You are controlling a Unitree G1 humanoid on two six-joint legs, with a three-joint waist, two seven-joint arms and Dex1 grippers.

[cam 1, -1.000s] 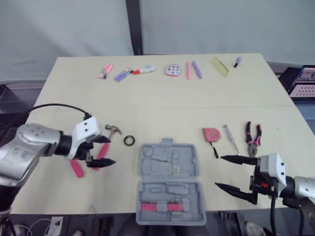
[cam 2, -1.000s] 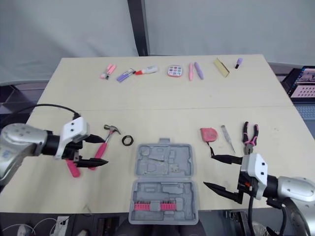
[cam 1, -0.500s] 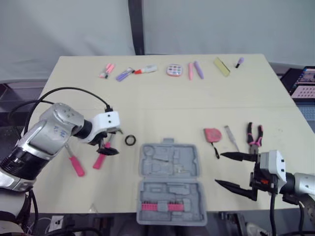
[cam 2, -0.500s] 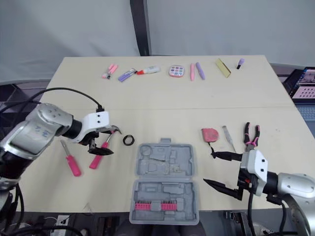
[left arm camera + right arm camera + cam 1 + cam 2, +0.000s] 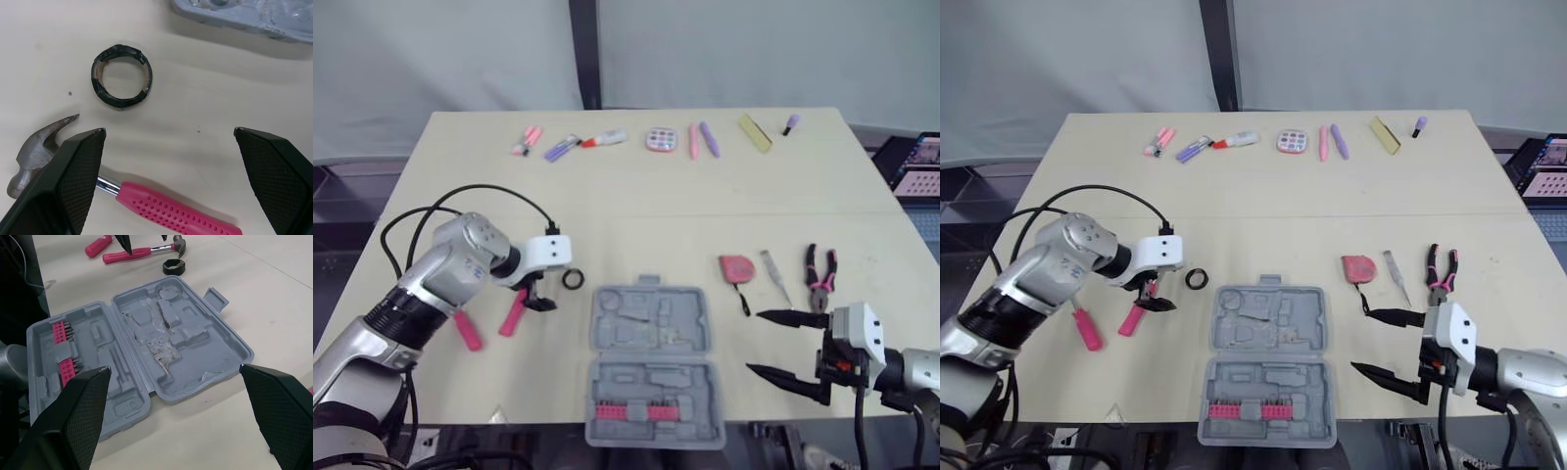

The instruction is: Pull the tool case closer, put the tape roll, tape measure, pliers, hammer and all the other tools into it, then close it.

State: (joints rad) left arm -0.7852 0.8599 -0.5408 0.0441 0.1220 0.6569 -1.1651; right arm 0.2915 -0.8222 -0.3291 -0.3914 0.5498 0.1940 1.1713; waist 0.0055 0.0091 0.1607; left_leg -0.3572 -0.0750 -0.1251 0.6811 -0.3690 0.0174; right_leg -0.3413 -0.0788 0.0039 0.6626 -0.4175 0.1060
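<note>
Left jaws, wide apart, now over hammer (image 5: 161,205), nearer tape roll (image 5: 120,102).

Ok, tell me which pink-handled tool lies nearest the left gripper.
The hammer, right at the left gripper; the screwdriver lies farther left, the pliers far right.

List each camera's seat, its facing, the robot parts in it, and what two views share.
Left eye view: head, forward and down over the table; both arms, left end effector by the hammer, right end effector beside the open tool case.
Right eye view: stereo twin, same scene.
Left wrist view: left wrist, down between its open jaws at tape roll and hammer.
Right wrist view: right wrist, between its open jaws across the tool case.
Shared: both wrist views show tape roll and hammer.
</note>
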